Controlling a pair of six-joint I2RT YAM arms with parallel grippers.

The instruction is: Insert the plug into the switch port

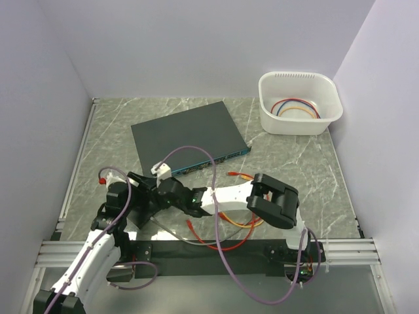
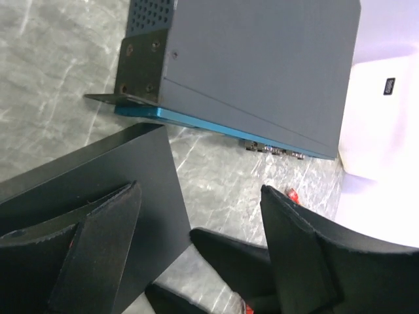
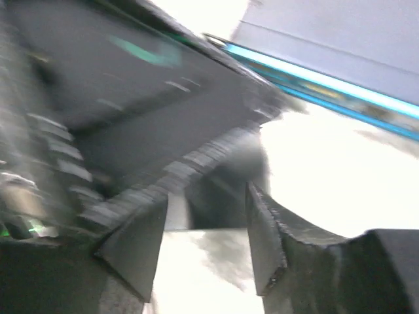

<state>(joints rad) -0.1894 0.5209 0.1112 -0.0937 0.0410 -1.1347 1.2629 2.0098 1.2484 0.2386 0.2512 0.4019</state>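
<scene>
Plug (image 1: 234, 174): orange-tipped cable end, lying loose on the table (image 1: 294, 163) just off the right end of the switch's front edge. Nothing holds it. Its orange cable (image 1: 241, 224) trails toward the near edge, among red loops.

Switch (image 1: 190, 134): flat dark grey box at mid-table, set askew, teal front edge facing the near-right corner. Sockets (image 2: 272, 149) show along that edge; none visibly occupied.

Left gripper (image 2: 200, 193): jaws wide apart, empty, poised over the black slab (image 2: 85, 176) near the switch's left corner.

Right gripper (image 3: 208, 196): view blurred; jaws apart with a clear gap and nothing seen between them. It sits beside the left gripper, well apart from the plug.

White tub (image 1: 268, 118): far-right corner, spare cables inside.

Step in hand, as judged: picking up the plug; insertion not begun.

Next move calls for: one gripper to reach the plug, close just behind its tip, level it with a socket, and push straight in, the switch perhaps braced against sliding.
</scene>
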